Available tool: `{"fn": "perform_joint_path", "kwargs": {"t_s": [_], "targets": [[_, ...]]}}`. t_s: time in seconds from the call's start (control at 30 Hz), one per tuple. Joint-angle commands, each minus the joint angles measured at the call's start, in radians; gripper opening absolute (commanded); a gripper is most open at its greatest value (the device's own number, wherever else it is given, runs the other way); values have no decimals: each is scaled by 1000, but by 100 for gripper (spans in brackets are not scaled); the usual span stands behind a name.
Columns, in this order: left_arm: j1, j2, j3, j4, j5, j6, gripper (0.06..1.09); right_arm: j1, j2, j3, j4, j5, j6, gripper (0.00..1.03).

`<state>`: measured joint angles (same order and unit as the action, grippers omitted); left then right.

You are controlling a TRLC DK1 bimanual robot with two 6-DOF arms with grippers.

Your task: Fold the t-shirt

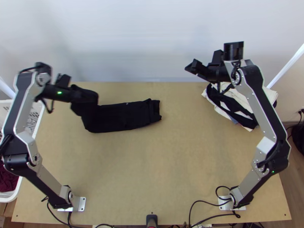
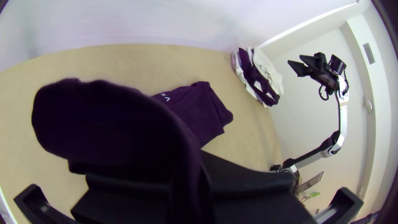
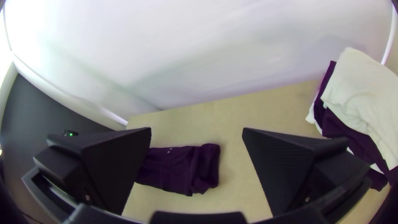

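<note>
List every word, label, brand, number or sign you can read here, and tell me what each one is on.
Dark t-shirt: small white marks, too small to read with certainty.
I can make out no other words, numbers or signs.

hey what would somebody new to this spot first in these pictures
Probably the black t-shirt, dark against the pale table, one end raised in the left gripper. Next, perhaps, the right gripper, open in the air near the white and dark pile of clothes at the table's far right.
</note>
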<state>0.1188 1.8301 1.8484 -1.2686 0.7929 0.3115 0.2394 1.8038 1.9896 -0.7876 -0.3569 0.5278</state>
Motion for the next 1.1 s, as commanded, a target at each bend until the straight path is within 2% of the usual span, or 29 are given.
{"fn": "perform_joint_path", "kwargs": {"t_s": [0.0,0.23,0.6,1.07], "targets": [[-62,21,20,37,3,-95,10,-14,-57,-29,-1,-7,21,99],[-202,95,57,109,-27,-221,10,-18,-86,-63,-1,-7,21,99],[-409,201,83,195,-116,-313,10,-6,-109,-103,-1,-5,20,99],[-507,394,290,244,-233,-423,10,-2,-158,-170,-1,-2,15,99]]}}
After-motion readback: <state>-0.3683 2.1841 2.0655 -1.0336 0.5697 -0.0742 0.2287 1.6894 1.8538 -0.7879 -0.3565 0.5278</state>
